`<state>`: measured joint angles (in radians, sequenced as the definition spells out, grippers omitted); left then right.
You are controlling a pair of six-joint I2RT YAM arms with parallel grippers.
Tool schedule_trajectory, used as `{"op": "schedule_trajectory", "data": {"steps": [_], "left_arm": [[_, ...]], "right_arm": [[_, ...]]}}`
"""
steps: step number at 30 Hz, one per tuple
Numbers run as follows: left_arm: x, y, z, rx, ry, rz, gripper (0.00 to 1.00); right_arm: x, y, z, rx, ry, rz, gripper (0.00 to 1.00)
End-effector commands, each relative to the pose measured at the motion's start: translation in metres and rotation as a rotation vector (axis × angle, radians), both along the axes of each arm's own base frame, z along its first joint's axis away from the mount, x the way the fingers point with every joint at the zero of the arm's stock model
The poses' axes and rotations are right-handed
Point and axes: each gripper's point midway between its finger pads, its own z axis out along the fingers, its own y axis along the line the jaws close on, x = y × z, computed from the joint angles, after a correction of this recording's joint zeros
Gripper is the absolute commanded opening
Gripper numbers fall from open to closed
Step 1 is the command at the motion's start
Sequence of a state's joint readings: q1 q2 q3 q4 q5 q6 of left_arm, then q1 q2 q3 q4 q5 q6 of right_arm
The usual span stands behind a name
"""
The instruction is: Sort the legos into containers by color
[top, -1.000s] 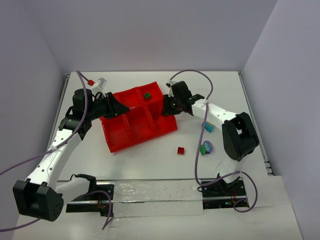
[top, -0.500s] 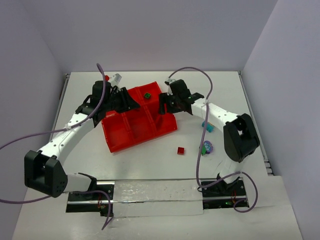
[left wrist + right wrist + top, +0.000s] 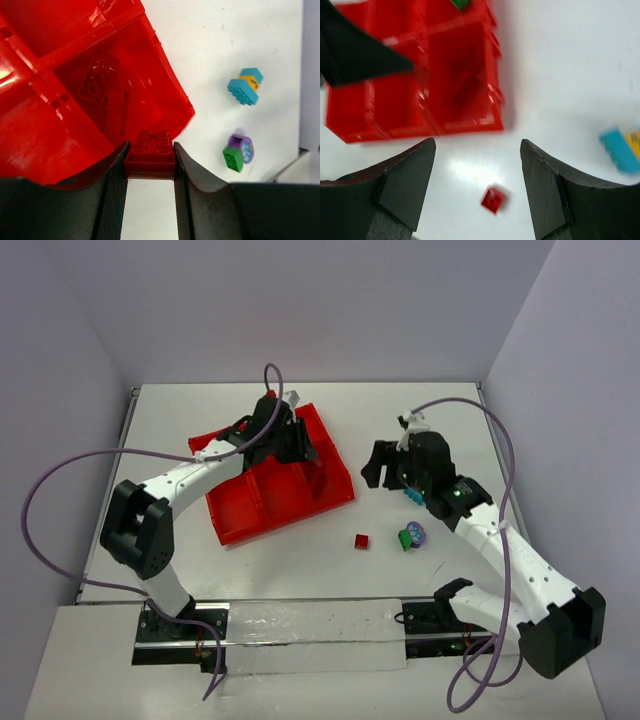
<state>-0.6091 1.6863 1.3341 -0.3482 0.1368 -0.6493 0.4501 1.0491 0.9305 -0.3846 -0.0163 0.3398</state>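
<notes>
My left hand [image 3: 150, 150] is clamped on a red lego [image 3: 150, 156] at the edge of a corner compartment of the red tray [image 3: 175, 82]. I judge the drop is next: move slightly inward, then release. My right hand [image 3: 477, 145] hangs spread above a second red lego [image 3: 493, 199] on the desk [image 3: 560, 75].

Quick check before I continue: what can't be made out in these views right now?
- Top view: the left arm hides the held red lego and the far compartments of the tray.
- Left wrist: a dark brick shape in one compartment, red on red; lego or reflection, cannot tell.
- Right wrist: motion blur; the green lego is cut by the top edge, the blue-yellow lego by the right edge.
</notes>
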Motion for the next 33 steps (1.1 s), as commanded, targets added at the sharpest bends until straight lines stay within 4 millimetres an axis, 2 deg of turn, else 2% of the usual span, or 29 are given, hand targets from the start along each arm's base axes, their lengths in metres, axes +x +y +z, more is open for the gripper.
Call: {"op": "schedule_trajectory", "data": {"steps": [1,5,12,18,19,21,24,31,33], "left_arm": [[0.011,-0.009,-0.004,0.065,-0.028,0.029,0.0],[0.014,-0.006,-0.02,0.108,-0.003,0.05,0.0],[0.013,-0.01,-0.016,0.108,-0.009,0.041,0.03],[0.014,-0.011,-0.024,0.127,0.009,0.039,0.03],[0.014,-0.011,-0.025,0.13,0.012,0.04,0.06],[0.015,-0.01,-0.026,0.144,0.016,0.047,0.25],[0.019,-0.008,-0.023,0.159,-0.006,0.065,0.41],[0.018,-0.012,-0.019,0.174,-0.017,0.052,0.55],[0.017,-0.014,-0.016,0.174,-0.023,0.044,0.63]], "right_arm": [[-0.025,-0.021,-0.021,0.014,0.043,-0.088,0.77],[-0.034,-0.024,-0.028,0.015,0.054,-0.087,0.77],[-0.039,-0.02,-0.041,0.005,0.097,-0.052,0.77],[-0.042,-0.021,-0.043,0.005,0.1,-0.055,0.78],[-0.042,-0.021,-0.044,0.006,0.103,-0.054,0.78],[-0.042,-0.02,-0.048,0.006,0.112,-0.054,0.78],[-0.047,-0.017,-0.056,0.012,0.139,-0.033,0.78],[-0.053,-0.012,-0.063,0.047,0.158,-0.019,0.78],[-0.056,-0.007,-0.068,0.065,0.174,-0.008,0.78]]}}
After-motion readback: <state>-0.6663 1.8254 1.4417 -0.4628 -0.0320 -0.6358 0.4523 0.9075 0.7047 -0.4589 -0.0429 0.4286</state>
